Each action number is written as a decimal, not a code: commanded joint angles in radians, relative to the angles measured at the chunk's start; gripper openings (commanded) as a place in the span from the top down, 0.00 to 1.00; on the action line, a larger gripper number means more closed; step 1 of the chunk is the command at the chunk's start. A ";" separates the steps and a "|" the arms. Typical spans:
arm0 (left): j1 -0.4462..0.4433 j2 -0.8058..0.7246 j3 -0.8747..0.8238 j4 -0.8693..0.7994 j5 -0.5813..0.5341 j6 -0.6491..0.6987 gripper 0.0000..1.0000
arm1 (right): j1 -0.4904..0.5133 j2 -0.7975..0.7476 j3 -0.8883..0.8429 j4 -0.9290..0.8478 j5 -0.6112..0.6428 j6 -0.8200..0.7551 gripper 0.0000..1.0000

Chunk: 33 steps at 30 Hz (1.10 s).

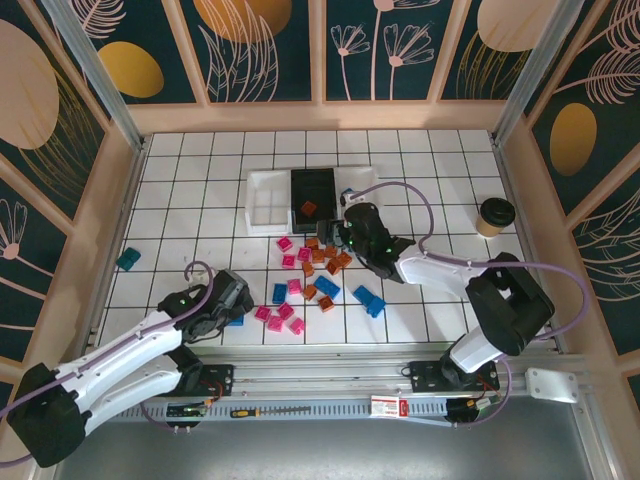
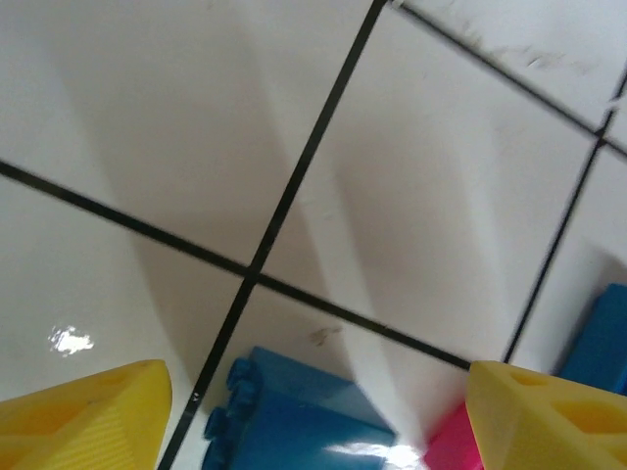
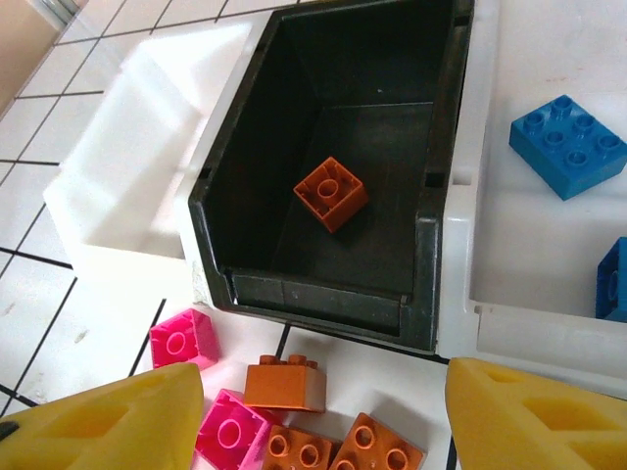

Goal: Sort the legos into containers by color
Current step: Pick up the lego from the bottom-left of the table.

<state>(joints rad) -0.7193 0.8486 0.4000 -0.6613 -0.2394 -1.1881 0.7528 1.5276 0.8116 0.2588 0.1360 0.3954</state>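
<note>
1. Over the tabletop (image 2: 441, 196), my left jaws stand apart; blue lego (image 2: 294, 416) lies below between them, unclamped.
2. My right jaws: apart, empty, just before the black tray (image 3: 323, 299); one orange lego (image 3: 331, 193) inside.
3. Blue legos (image 3: 566, 144) sit in the adjoining white tray (image 3: 549, 338).

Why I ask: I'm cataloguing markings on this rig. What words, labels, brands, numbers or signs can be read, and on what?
Nothing here can be read with certainty.
Red-and-white rectangular sticker on the grey slotted metal rail: too small to read.
Tan paper cup with dark lid: no print to be seen.
Black plastic tray: no label to be seen.
</note>
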 commanded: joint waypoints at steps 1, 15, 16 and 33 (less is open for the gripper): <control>-0.003 0.016 -0.065 0.030 0.084 -0.024 0.21 | 0.002 -0.037 -0.021 0.042 0.046 0.016 0.34; -0.002 0.027 -0.101 0.175 0.147 0.004 0.54 | -0.001 -0.061 -0.056 0.037 0.070 0.025 0.34; -0.003 0.024 -0.096 0.180 0.149 0.006 0.57 | -0.001 -0.064 -0.062 0.037 0.075 0.026 0.34; 0.000 0.419 0.451 0.430 -0.066 0.384 0.71 | -0.018 -0.307 -0.262 0.006 0.157 0.085 0.33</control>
<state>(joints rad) -0.7200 1.2045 0.7731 -0.3367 -0.2287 -0.9264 0.7403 1.2736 0.5774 0.2718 0.2459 0.4522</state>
